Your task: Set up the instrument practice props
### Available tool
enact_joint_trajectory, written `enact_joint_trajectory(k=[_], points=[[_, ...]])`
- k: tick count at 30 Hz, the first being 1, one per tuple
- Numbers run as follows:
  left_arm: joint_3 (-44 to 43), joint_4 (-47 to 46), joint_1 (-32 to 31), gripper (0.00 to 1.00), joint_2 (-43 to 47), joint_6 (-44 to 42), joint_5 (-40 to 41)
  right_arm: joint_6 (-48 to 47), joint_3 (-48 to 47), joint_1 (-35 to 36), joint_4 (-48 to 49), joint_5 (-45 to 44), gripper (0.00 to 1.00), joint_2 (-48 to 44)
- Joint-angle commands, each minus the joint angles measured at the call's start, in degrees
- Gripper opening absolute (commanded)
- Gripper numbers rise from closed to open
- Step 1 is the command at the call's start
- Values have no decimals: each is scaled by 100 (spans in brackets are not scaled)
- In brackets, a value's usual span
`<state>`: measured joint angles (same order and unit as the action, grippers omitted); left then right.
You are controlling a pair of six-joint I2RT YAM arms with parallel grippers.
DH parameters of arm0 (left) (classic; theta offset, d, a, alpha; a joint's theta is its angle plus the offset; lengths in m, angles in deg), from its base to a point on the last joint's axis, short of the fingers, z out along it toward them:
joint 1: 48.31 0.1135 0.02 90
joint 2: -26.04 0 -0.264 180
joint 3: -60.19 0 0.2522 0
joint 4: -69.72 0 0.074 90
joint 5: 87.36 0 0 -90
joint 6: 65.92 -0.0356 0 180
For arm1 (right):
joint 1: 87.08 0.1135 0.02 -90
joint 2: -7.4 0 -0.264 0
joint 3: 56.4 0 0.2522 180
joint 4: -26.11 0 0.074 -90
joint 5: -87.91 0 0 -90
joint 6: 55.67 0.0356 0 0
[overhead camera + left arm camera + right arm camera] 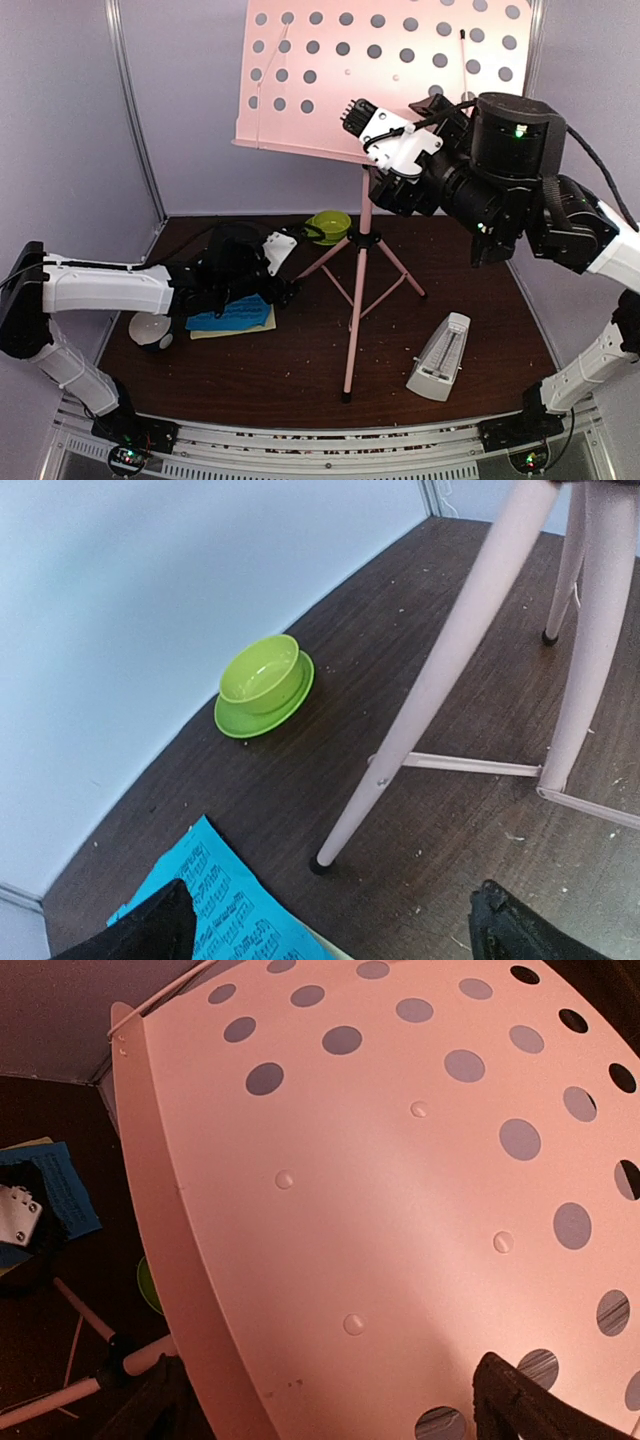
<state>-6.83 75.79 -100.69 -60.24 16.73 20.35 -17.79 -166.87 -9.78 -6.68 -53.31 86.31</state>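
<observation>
The pink music stand stands mid-table, its perforated desk (380, 70) tilted up at the back and its tripod legs (362, 290) spread on the wood. My right gripper (372, 150) is raised at the desk's lower edge. In the right wrist view it (335, 1405) is open, its fingers either side of the desk's face (400, 1160) and lip. My left gripper (285, 280) hovers low and open over the blue music sheet (232, 316), which lies on a pale-yellow one. The left wrist view shows that gripper (330, 935), the blue sheet (220, 905) and a stand leg (430, 680). The white metronome (440, 358) stands front right.
A green cup and saucer (330, 226) sit near the back wall, also in the left wrist view (263, 680). A small white bowl (150, 328) lies at the left by the sheets. Pale walls close the table's back and sides.
</observation>
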Motion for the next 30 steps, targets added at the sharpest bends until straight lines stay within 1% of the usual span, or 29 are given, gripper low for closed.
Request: enact_joint_trajectory(k=[1,4,7,11,15,19,22,26,28,30], points=[[28,870,17,98,571,1097,214,791,-85,92,-314,380,100,-506],[-4,1450,16,98,879,1629,308,1165,-78,123,-543,753,100,-700],[-1,1959,17,98,1134,2122,339,1571,-279,160,-820,1100,100,-799],[75,2622,26,98,1438,2586,367,2000,-484,234,-1148,1682,100,-964],[198,3134,89,98,1699,2939,137,2413,-807,338,-1554,2265,100,-967],[231,3745,374,94,1630,3457,-97,2983,-1286,535,-1964,2371,100,-780],[210,3977,386,89,1459,3367,-325,3500,-1378,656,-2112,2445,100,-725],[375,4118,384,85,1206,2905,-428,4102,-905,798,-2052,2618,100,-927],[349,4193,386,79,1010,2541,-582,4415,-622,804,-1975,2810,100,-1033],[371,4107,384,74,821,2239,-570,4692,-431,813,-1948,2909,100,-1086]])
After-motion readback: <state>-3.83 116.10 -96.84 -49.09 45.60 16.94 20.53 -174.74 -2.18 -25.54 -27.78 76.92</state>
